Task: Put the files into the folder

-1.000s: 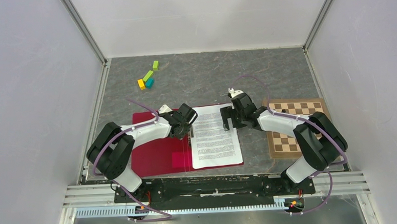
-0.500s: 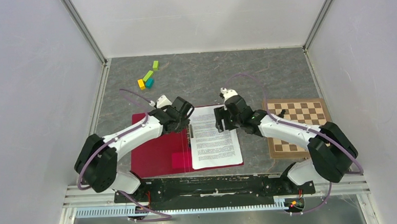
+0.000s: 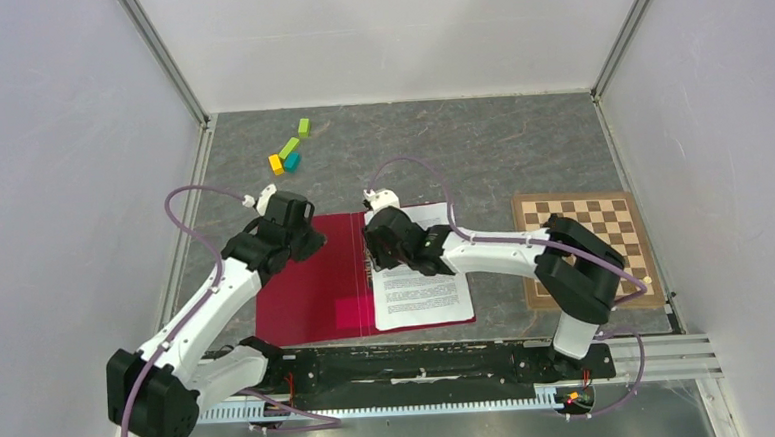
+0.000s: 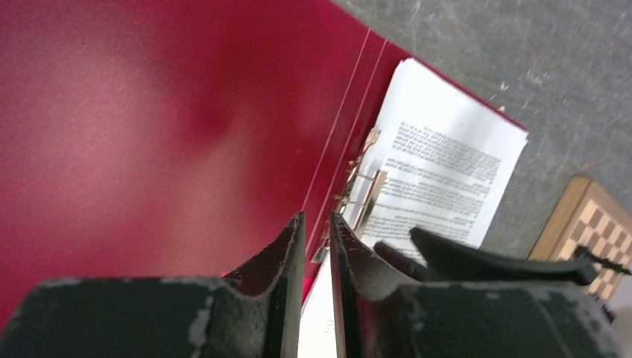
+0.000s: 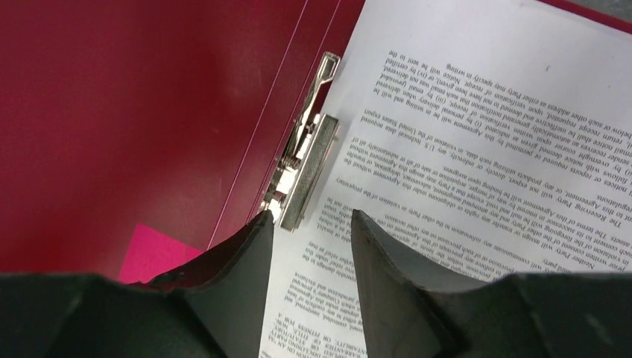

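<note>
The red folder [image 3: 302,293] lies open on the table, and the files [image 3: 422,282], white sheets of dense print, rest on its right half. A metal clip [image 5: 305,171] runs along the spine at the sheets' left edge. My right gripper [image 3: 378,259] hovers over that edge. In its wrist view the right gripper [image 5: 311,216] is open just short of the clip, with only paper under it. My left gripper [image 3: 310,245] hangs over the folder's bare left half [image 4: 149,134]. The left gripper [image 4: 317,216] has a narrow gap between its jaws and holds nothing.
A brown chessboard [image 3: 575,234] lies right of the folder. Several small coloured blocks [image 3: 288,152] sit at the back left. A pink patch [image 3: 353,310] marks the folder's inside near the spine. White walls enclose the table on three sides.
My right gripper slid left across the files to the clip and its jaws narrowed. My left arm swung left over the red cover and its shut jaws parted slightly.
</note>
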Controlling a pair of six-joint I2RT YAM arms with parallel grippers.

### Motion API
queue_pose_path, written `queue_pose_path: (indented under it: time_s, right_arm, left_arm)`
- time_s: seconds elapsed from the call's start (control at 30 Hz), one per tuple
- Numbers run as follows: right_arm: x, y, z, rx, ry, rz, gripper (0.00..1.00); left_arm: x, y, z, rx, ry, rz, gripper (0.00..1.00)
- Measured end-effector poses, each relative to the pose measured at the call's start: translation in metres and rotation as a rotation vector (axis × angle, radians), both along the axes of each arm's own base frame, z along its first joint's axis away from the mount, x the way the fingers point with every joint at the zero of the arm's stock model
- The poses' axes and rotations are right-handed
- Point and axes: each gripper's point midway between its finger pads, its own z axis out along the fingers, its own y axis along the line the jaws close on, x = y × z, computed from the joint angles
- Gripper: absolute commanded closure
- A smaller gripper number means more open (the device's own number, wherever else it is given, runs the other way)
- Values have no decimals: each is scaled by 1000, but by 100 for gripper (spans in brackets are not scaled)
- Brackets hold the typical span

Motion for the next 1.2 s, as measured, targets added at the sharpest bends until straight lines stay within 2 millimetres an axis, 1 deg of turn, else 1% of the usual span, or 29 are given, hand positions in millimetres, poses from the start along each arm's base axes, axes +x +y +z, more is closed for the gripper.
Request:
queue_pose_path:
  time_s: [0.1,0.23,0.33,0.47,0.67,0.83,1.0,1.2]
  right_arm:
    - [8,6,-5,-18,-12,-23,58]
    - [14,8,-12,-36,-18,-48,61]
    - [16,10,-17,-46,-16,-55,64]
    - [14,11,-22,-57,-9,-53,66]
    - [13,14,-25,-61,-5,-47,66]
    - [12,15,-28,-63,0,-44,69]
    - [11,17,-28,-52,2,-40,70]
    - [9,19,-37,-58,17,-29,70]
  left_arm:
    - [-13,4,-6,0,24,-36,78]
    - [-19,4,-7,1,40,-73,79]
    - [-21,1,-7,-4,46,-94,80]
    - [-22,1,-8,-6,48,-103,81]
    - [-22,-2,-9,-18,56,-111,83]
    - [-25,-1,-16,-16,72,-113,84]
    - [-24,-2,-18,-17,73,-114,85]
    - [-25,-6,-22,-29,86,-126,86]
